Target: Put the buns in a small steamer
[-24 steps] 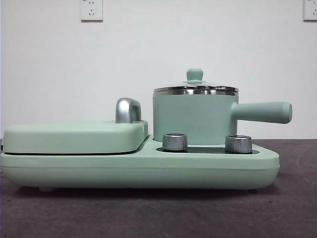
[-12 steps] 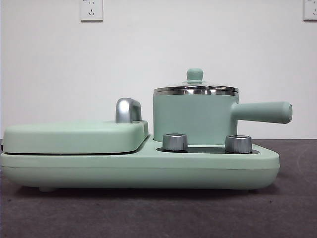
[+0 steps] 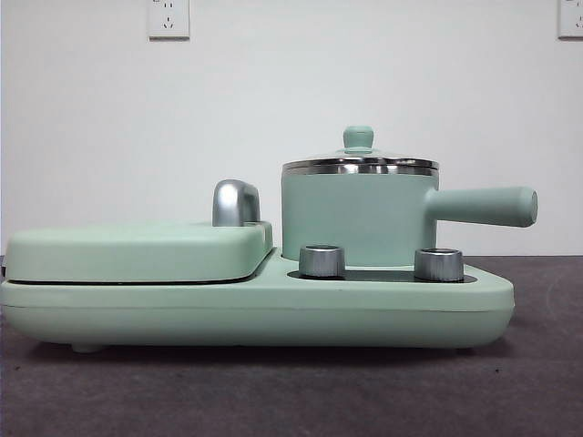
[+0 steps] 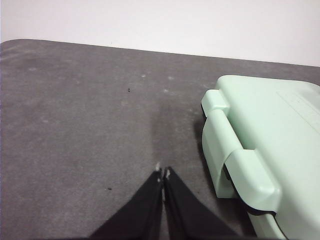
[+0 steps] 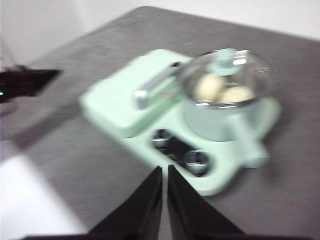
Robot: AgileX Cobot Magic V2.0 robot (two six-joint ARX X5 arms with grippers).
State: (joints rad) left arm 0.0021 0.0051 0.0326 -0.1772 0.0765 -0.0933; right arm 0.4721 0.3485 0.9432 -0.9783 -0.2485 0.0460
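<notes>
Looks finished to me: both buns (image 5: 222, 89) sit inside the steamer (image 3: 357, 217) under its glass lid (image 5: 226, 72), while the left gripper (image 4: 162, 174) and right gripper (image 5: 164, 171) hang closed, empty, well clear.

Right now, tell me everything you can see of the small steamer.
The small steamer is a mint-green cylindrical pot with a shiny steel rim. A long straight handle of the same green juts out sideways. A domed glass lid with a green knob sits closed on it. It stands upright on the green cooker base, behind two metal dials. Through the lid, two pale buns show inside. No pincer touches it.
</notes>
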